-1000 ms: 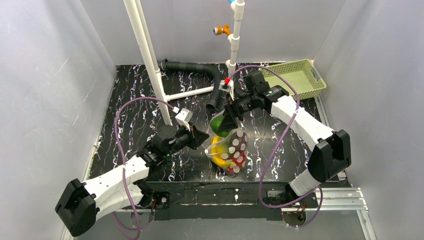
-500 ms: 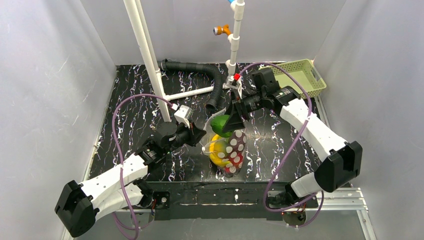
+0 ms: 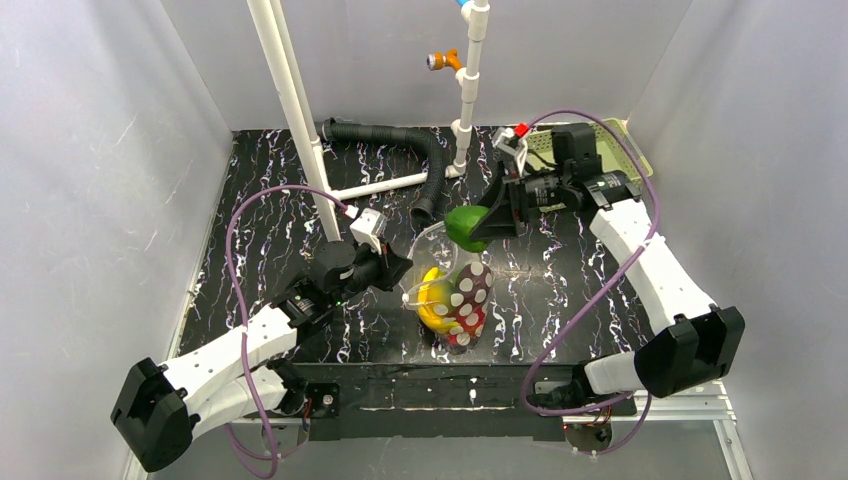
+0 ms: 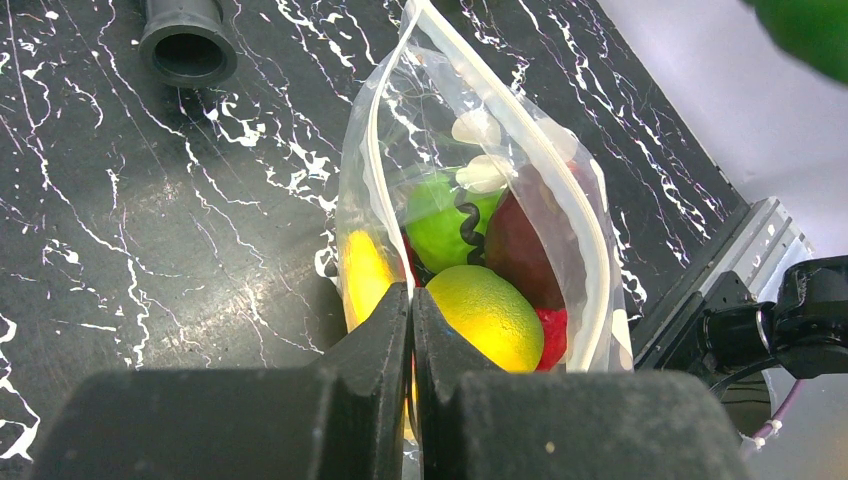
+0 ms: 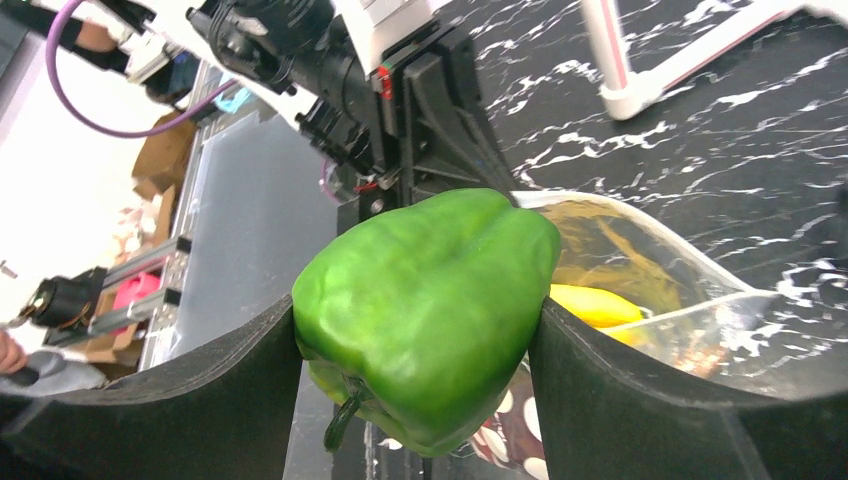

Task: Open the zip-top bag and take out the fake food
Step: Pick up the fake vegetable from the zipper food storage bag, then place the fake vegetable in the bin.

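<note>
Now the right gripper, clamped around the green pepper, has carried it clear of the zip-top bag standing between the arms, whose rim the left gripper pinches, so one piece is out and the other fake food waits inside.

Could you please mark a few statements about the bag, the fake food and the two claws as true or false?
1. The right claw grips the green pepper, clear of the bag. True.
2. The zip-top bag is sealed shut. False: its mouth gapes open.
3. The left claw is open and away from the bag. False: it is shut on the bag's rim.
4. A yellow lemon lies inside the bag. True.
</note>
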### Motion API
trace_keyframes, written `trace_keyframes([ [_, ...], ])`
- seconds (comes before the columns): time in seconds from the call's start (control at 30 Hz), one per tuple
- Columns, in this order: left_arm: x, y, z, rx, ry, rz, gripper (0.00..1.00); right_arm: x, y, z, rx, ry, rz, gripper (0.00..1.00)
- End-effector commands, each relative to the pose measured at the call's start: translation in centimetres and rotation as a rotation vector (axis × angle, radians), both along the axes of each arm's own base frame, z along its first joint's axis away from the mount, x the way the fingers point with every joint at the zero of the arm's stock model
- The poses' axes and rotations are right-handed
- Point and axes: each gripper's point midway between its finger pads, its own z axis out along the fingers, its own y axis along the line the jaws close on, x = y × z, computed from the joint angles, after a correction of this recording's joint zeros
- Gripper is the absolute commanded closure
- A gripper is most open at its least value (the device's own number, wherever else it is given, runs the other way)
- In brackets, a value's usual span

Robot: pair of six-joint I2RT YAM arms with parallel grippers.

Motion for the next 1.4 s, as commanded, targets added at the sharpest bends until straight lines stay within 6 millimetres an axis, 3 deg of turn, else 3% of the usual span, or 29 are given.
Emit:
trace_keyframes([
  [0.0, 0.8, 0.0, 2.0, -0.012, -0.05, 0.018, 1.0, 1.5, -2.0, 2.1, 0.056, -0.05, -0.068, 0.89],
  [0.33, 0.7, -0.1, 2.1, -0.021, -0.047, 0.013, 1.0, 10.6, -8.6, 0.5, 0.023, -0.034, -0.427, 0.88],
  [0.6, 0.6, -0.3, 2.0, -0.031, -0.038, 0.007, 1.0, 17.9, -15.2, -3.1, -0.034, -0.014, -0.755, 0.88],
  [0.87, 0.4, -0.1, 1.9, -0.039, -0.035, 0.012, 1.0, 24.3, -20.2, -7.5, -0.163, -0.011, -1.012, 0.87],
  [1.2, 0.3, 0.2, 1.9, -0.04, -0.035, 0.019, 1.0, 29.2, -24.1, -11.3, -0.232, 0.084, -1.253, 0.85],
  [1.37, 0.3, 0.1, 1.8, -0.046, -0.032, 0.018, 1.0, 30.4, -24.5, -12.6, -0.245, 0.129, -1.284, 0.8],
])
